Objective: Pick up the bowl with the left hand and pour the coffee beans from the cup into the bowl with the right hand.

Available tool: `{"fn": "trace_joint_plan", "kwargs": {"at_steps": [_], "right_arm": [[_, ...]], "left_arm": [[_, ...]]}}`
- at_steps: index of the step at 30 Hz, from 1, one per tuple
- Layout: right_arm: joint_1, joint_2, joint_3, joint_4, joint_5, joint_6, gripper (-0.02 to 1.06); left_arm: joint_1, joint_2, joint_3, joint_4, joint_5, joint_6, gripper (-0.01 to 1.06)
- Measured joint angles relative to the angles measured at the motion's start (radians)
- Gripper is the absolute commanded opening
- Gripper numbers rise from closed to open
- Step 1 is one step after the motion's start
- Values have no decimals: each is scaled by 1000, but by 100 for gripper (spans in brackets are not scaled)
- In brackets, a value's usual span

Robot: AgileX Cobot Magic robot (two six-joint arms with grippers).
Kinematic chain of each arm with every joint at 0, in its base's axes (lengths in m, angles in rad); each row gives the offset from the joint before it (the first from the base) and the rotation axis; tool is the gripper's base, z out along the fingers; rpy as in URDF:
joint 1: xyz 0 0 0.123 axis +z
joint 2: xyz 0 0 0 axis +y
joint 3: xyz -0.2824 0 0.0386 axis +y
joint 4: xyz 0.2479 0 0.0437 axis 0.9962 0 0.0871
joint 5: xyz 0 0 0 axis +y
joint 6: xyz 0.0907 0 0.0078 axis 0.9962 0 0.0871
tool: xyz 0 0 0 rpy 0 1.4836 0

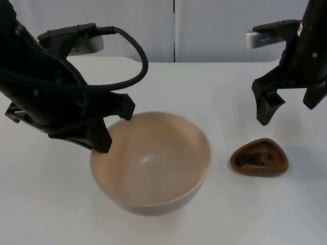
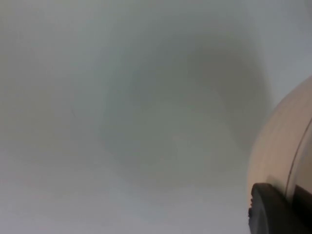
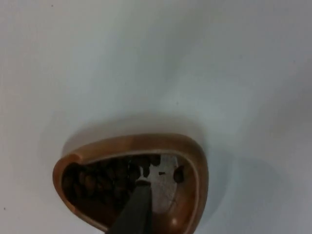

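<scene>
There is no text, label, brand, number or sign that I can read on anything here.

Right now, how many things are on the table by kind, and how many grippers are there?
Bowls: 1, the beige bowl, with the left gripper at its rim.
Cups: 1, the brown cup holding coffee beans, with the right gripper open above it.
Grippers: 2.
Total: 4.
</scene>
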State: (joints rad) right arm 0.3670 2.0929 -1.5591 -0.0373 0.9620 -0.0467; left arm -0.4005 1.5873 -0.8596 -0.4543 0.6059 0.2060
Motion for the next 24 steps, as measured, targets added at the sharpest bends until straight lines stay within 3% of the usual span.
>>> {"fn": "trace_joint_plan", "kwargs": {"at_steps": [11,17,24], "right_arm": [[5,0,117,-10,-152,30,89],[59,0,185,-116,-227,157,89],[77,0,243,-134,-293,270,86]], "left_arm": [[0,0,0,0,-2,0,0],[0,0,0,0,-9,0,0],[0,0,0,0,-12,0,0]]}}
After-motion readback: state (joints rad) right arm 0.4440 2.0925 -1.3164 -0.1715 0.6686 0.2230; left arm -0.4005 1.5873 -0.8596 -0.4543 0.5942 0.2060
